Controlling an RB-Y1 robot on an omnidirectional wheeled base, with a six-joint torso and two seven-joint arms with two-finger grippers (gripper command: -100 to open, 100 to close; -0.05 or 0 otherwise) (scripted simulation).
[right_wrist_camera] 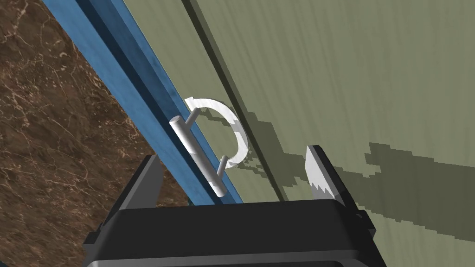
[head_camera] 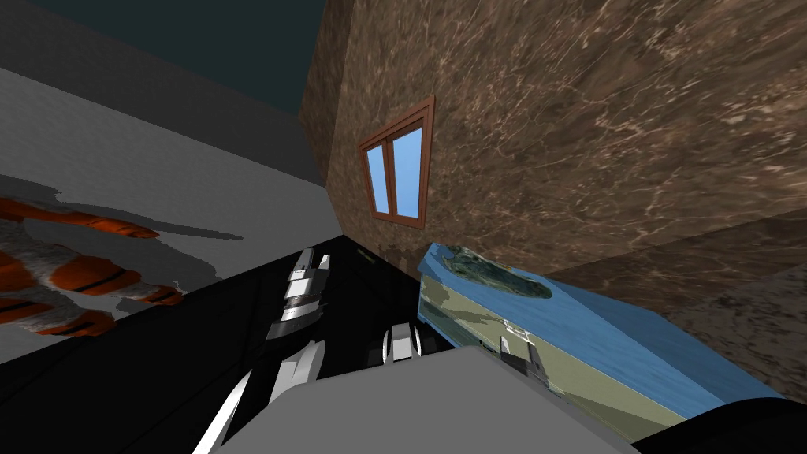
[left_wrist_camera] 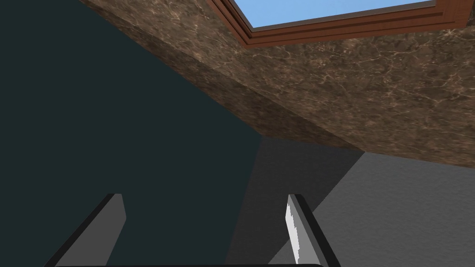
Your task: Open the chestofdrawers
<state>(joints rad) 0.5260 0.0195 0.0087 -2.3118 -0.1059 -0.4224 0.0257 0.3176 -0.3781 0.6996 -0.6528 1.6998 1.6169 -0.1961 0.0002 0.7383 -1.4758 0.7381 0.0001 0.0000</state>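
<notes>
Before right tool point(right_wrist_camera: 233, 156): handle point(right_wrist_camera: 197, 155) | olive drawer front point(right_wrist_camera: 352, 69) | brown marbled wall point(head_camera: 599, 118)

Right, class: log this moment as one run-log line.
stage: pre-grasp | right tool: open, astride white handle | chest of drawers: olive front, blue top | left tool: open, empty

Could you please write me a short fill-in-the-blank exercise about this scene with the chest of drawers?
1. The right gripper has the bar handle between its fingers, which stand ____.
2. The chest of drawers has an olive front and a ____ top.
3. The window in the brown wall has ____ panes.
Missing words: open; blue; two.
</notes>
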